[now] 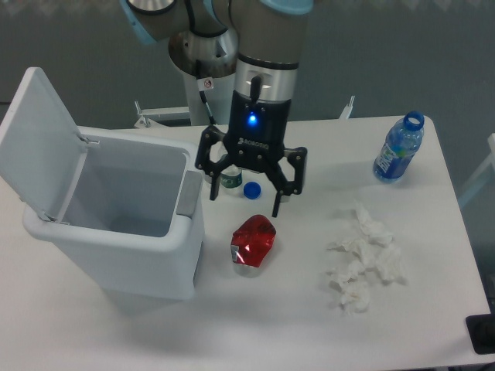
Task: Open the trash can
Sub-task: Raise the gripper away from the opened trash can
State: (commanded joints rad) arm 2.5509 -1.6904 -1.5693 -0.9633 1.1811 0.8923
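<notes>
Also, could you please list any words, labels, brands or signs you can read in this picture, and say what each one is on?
Nothing reads clearly.
gripper body: a small line of pale lettering, too blurred to read.
robot arm: a small round red-and-white sticker, too small to make out.
water bottle: blue label, print illegible.
small green-labelled container behind the gripper: label unreadable.
trash can: no text visible.

The arm (232, 19) is built of grey-silver cylinders with pale blue caps at the joints. Its wrist (265, 77) is a silver tube with a dark slot and a black ring below it. A thin black cable (207, 104) runs down beside the wrist, past a small white sticker with a red mark. The claw (246, 202) is black, with a glowing blue light, white lettering and two linked, angular fingers (279, 189).
</notes>
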